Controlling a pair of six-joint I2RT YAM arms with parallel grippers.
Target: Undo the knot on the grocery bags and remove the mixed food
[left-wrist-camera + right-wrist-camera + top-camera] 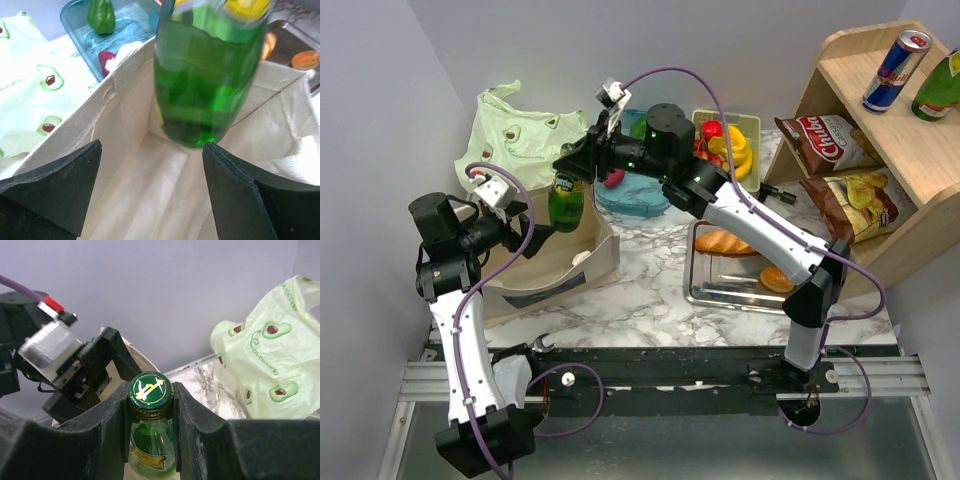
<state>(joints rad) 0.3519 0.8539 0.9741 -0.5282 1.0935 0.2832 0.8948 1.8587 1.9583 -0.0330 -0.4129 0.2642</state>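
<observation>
My right gripper (pixel 151 401) is shut on the neck of a green bottle (pixel 150 450), just under its green cap. The bottle (pixel 566 200) hangs upright over the open beige tote (pixel 552 270), its base above the tote's inside. At the tote's left rim my left gripper (pixel 150 146) is open, with nothing between its fingers. The bottle's base (pixel 200 100) hangs just beyond its fingertips. The pale green avocado-print bag (pixel 520 135) lies slack behind the tote, and its knot is out of view. A green pepper (pixel 101 15) and a magenta vegetable (pixel 106 61) lie in a blue tray (pixel 630 195).
A yellow-green tray (pixel 748 125) holds bananas and strawberries. A metal tray (pixel 720 290) carries a bread loaf and a bun. The wooden shelf (pixel 880 150) at right holds crisp bags (pixel 825 140), a can (pixel 897 68) and another green bottle (pixel 940 85).
</observation>
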